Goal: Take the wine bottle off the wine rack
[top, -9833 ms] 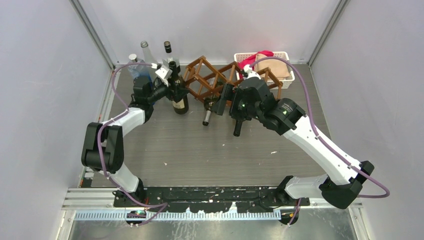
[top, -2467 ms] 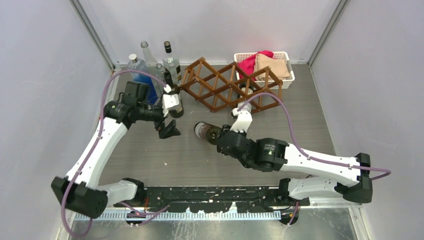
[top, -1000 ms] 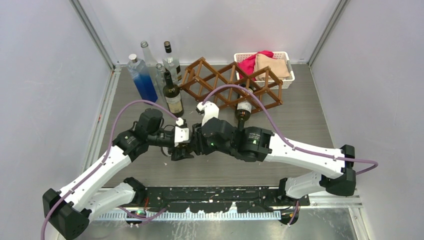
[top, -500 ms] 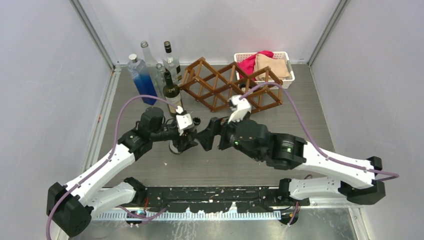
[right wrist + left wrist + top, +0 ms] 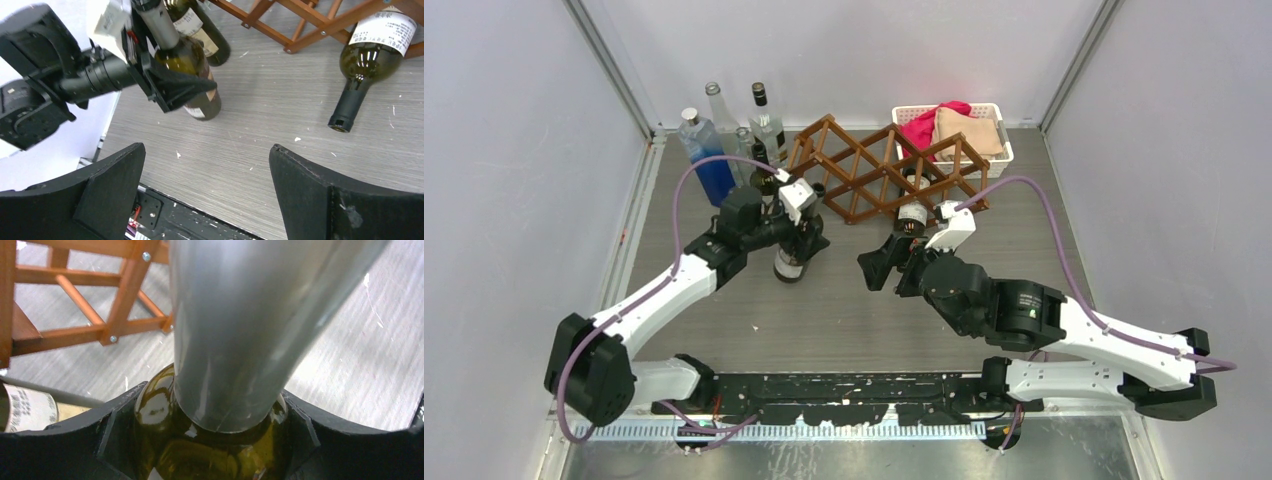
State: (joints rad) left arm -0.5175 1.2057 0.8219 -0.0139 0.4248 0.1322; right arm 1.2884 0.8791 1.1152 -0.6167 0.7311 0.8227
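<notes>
An olive-green wine bottle (image 5: pixel 790 264) with a grey foil neck (image 5: pixel 235 315) is held tilted over the table in front of the wine rack (image 5: pixel 879 170). My left gripper (image 5: pixel 210 427) is shut on its shoulder, below the neck, seen from the side in the right wrist view as the left gripper (image 5: pixel 165 82). My right gripper (image 5: pixel 205 157) hangs wide open over bare table to the right of that bottle, holding nothing. A second wine bottle (image 5: pixel 372 52) lies in the rack's lower right cell, its neck (image 5: pixel 894 243) pointing toward me.
Several upright bottles, one of them blue (image 5: pixel 709 165), stand at the back left beside the rack. A white basket (image 5: pixel 1001 140) with red and tan cloths sits at the back right. Grey walls close in the table on three sides.
My right gripper has opened, let go of the bottle and drawn back to the right. My left gripper has kept the bottle and carried it toward the rack.
</notes>
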